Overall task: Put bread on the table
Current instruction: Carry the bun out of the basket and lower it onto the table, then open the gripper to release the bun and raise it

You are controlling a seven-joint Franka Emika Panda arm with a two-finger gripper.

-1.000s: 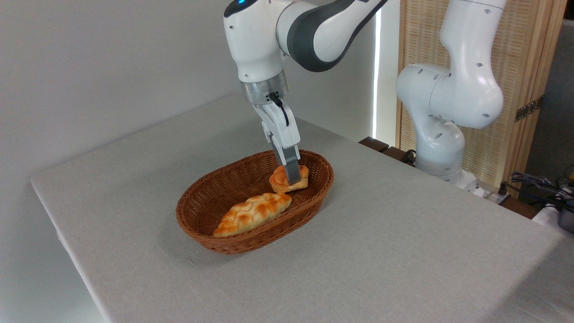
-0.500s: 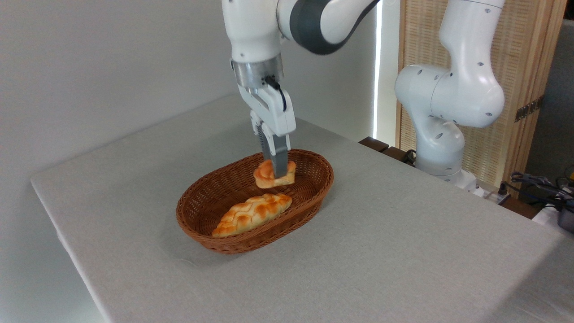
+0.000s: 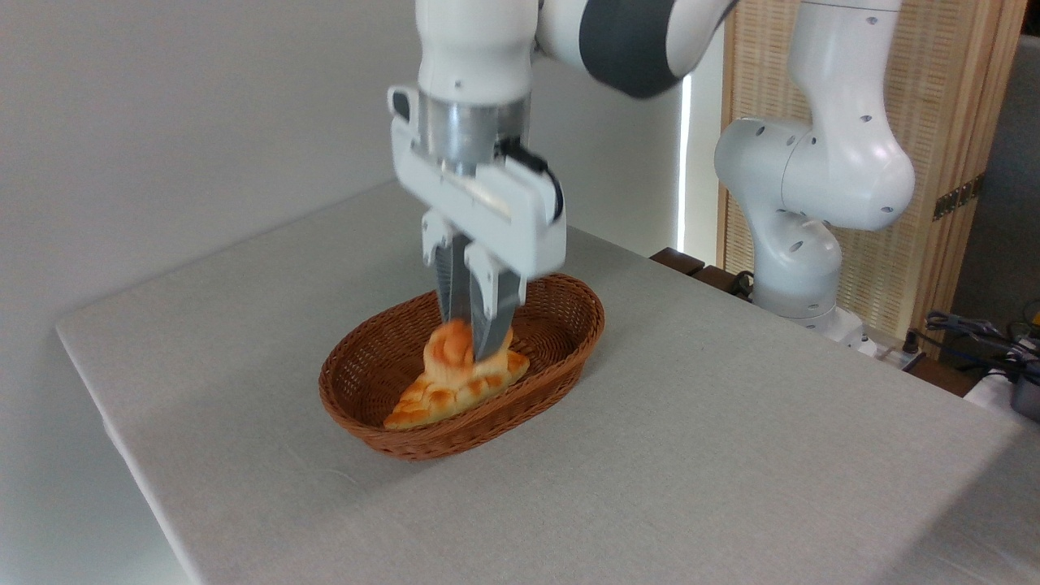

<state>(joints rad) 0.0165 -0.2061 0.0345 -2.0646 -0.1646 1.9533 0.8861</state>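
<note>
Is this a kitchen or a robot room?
Probably a robot lab: a big white robot arm bolted beside a plain grey cloth-covered table, loose cables at the edge, and just a brown oval wicker basket.

The gripper [image 3: 471, 345] and the bread [image 3: 449, 351] it clamps are smeared by motion, so the bun's knotted top reads only as an orange blur. The fingers [image 3: 492, 313] cover the bread's right side. Whether the bread touches the braided loaf [image 3: 431, 394] beneath it or hangs just above cannot be told. That loaf's middle is partly hidden behind the bread and fingers. The basket [image 3: 561, 357] floor is partly covered by the loaf. The arm [image 3: 487, 49] above the basket runs off the top edge. The desk [image 3: 731, 455] is cut off at the bottom and right edges. Cables [image 3: 971, 329] far right of the basket are too small to make out.
</note>
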